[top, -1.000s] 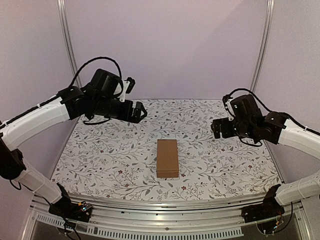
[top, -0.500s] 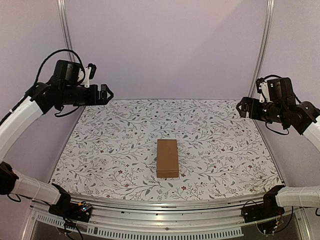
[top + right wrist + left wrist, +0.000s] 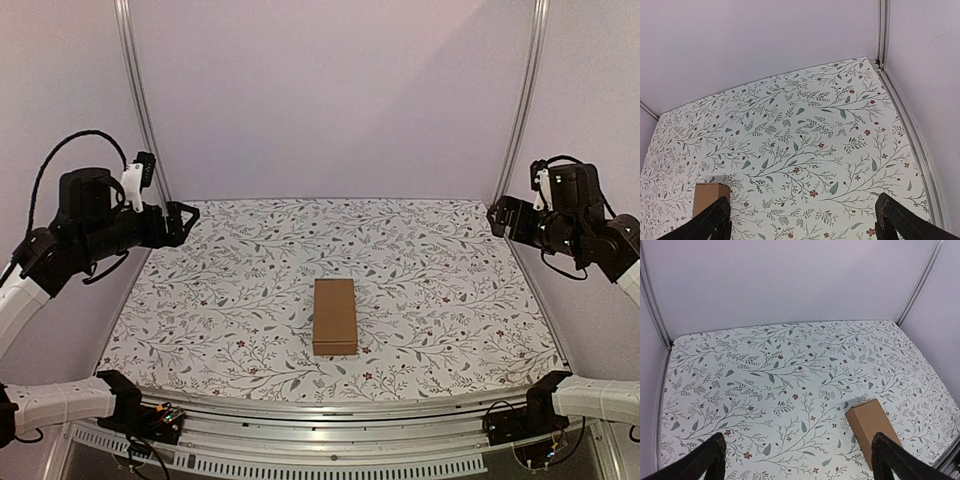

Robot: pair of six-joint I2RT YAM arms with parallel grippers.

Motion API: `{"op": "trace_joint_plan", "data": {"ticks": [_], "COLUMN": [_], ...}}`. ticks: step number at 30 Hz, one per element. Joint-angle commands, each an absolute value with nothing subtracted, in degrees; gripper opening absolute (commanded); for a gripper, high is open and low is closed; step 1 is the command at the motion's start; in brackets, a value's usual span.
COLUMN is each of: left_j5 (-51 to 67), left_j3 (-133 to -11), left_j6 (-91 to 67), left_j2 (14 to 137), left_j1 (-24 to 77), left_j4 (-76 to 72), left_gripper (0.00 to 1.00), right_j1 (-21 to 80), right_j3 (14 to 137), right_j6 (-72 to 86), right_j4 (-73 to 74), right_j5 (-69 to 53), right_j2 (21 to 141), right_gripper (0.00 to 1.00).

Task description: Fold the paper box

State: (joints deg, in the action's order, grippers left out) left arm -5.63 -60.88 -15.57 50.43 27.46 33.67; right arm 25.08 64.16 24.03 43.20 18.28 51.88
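Observation:
The paper box is a small closed brown cardboard box lying flat near the middle of the floral table, its long side running front to back. The left wrist view has the paper box low on the right, partly behind one finger. In the right wrist view only a corner of the paper box peeks out at the lower left. My left gripper hangs high at the table's left edge, open and empty. My right gripper hovers high at the right edge, open and empty too. Both are far from the box.
The table wears a white cloth with a leaf-and-flower print. Pale walls and metal corner posts close it in at the back and sides. A metal rail runs along the front edge by the arm bases.
Both arms have drawn back from over the table, up and out to the sides. The box has not moved. Both grippers have stayed open.

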Motion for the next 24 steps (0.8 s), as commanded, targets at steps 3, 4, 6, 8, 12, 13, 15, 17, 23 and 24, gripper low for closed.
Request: {"op": "trace_joint_plan", "data": {"ticks": [3, 4, 6, 8, 12, 13, 15, 17, 23, 24], "left_j5": [-6.71, -7.24, -7.52, -7.51, -7.31, -7.14, -6.64, -6.07, -6.75, -6.85], "left_j3": [-56.12, -56.08, -56.07, -56.23, -56.60, -56.60, -56.69, -56.69, -56.52, -56.51], "left_j6": [-13.32, -13.05, -12.76, -12.57, -12.26, -12.25, -12.36, -12.35, -12.39, -12.41], "left_j2": [46.50, 46.50, 46.79, 47.37, 48.40, 48.58, 48.84, 48.96, 48.81, 48.85], "left_j1": [27.07, 27.07, 27.11, 27.09, 26.99, 26.92, 26.88, 26.81, 26.72, 26.76], "left_j4": [27.92, 28.29, 28.85, 29.28, 29.86, 29.96, 29.99, 29.96, 29.91, 29.90], "left_gripper": [1.00, 1.00, 1.00, 1.00, 0.99, 1.00, 1.00, 1.00, 1.00, 1.00], "right_j1": [24.96, 24.96, 24.96, 24.90, 24.95, 24.88, 24.94, 24.94, 24.93, 24.91], "right_j3": [64.64, 63.75, 62.63, 62.28, 61.92, 61.68, 61.36, 61.30, 60.71, 60.60], "right_j6": [21.99, 21.68, 21.25, 20.62, 19.38, 19.30, 19.17, 18.93, 16.77, 16.76], "right_j4": [44.01, 43.27, 42.36, 42.15, 41.06, 40.59, 39.93, 39.81, 39.91, 39.65], "right_j5": [16.53, 17.39, 18.29, 19.44, 20.11, 19.83, 19.48, 19.22, 17.49, 17.74], "right_j2": [53.35, 53.41, 53.59, 53.86, 53.42, 53.28, 53.03, 53.23, 52.38, 52.16], "right_gripper": [0.99, 0.99, 0.99, 0.99, 0.99, 0.99, 0.99, 0.99, 0.99, 0.99]}}
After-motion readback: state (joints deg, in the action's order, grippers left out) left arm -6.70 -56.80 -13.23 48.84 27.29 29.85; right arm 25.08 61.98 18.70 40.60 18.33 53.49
